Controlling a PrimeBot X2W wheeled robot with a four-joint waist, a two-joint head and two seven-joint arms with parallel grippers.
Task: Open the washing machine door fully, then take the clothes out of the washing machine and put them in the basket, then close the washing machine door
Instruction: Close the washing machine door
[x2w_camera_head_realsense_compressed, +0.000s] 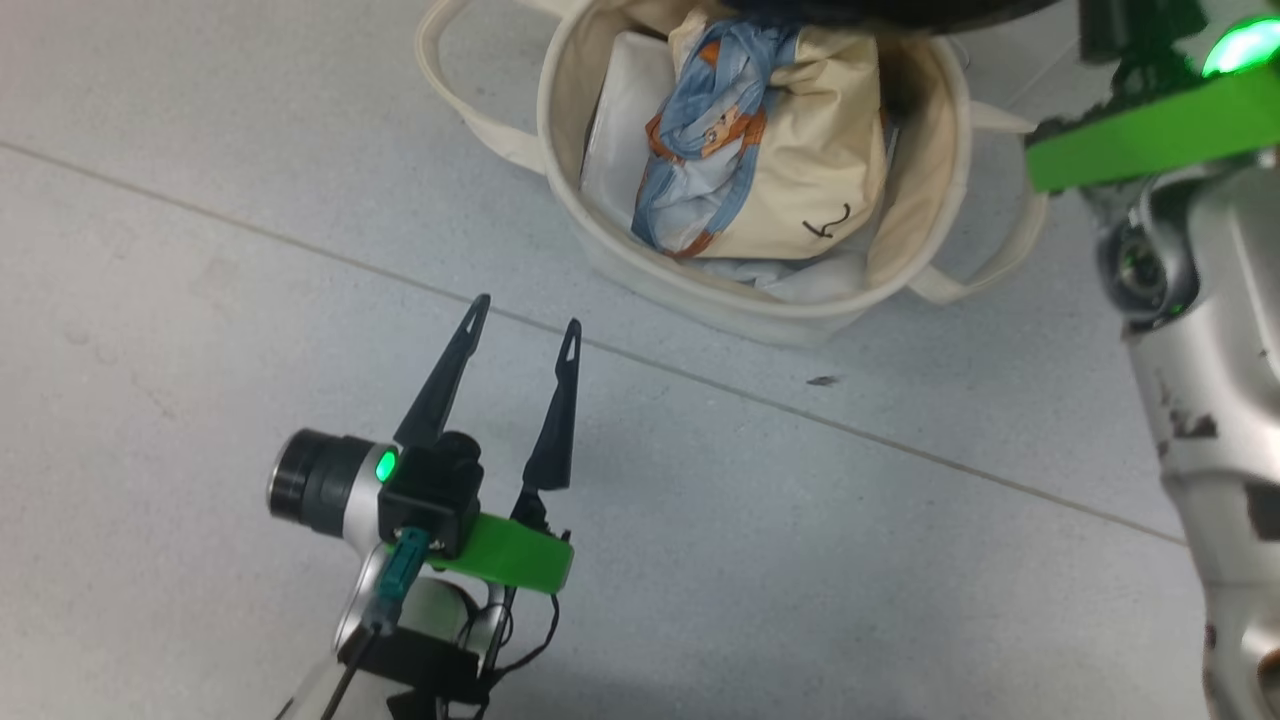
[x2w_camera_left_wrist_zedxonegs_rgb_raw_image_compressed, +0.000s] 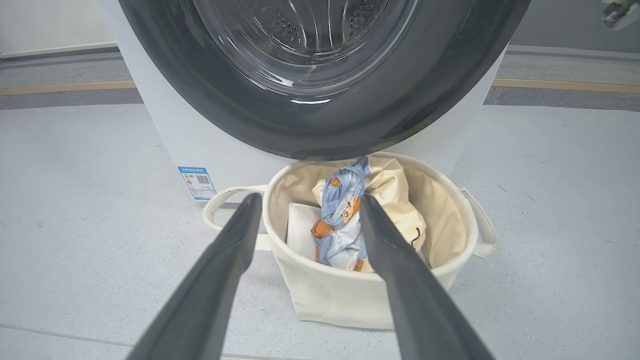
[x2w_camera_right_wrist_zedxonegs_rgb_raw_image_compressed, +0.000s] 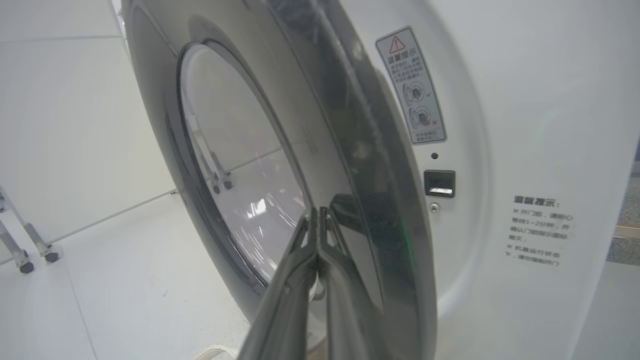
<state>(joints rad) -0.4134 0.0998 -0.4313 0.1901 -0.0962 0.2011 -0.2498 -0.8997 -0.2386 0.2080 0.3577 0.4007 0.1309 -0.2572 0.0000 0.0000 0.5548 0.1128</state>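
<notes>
The pale grey tiled floor (x2w_camera_head_realsense_compressed: 200, 250) carries the basket (x2w_camera_head_realsense_compressed: 700, 290), which already holds the clothes (x2w_camera_head_realsense_compressed: 760, 150), just before the washing machine (x2w_camera_right_wrist_zedxonegs_rgb_raw_image_compressed: 500, 125). We judge the closing step is in hand: our right fingers (x2w_camera_right_wrist_zedxonegs_rgb_raw_image_compressed: 300, 270), pressed together, meet the washing machine door (x2w_camera_right_wrist_zedxonegs_rgb_raw_image_compressed: 360, 125), which stands ajar. Next comes a steady push until it latches. Our left fingers (x2w_camera_head_realsense_compressed: 445, 380) hang spread and empty.

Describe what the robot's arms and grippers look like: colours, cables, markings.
The left gripper has two long, dark, tapered fingers with slotted tips, on a bright green bracket with a black block, a green light and black cables. The right gripper has matching dark grey fingers. The right arm is silver with dark scuff marks.
</notes>
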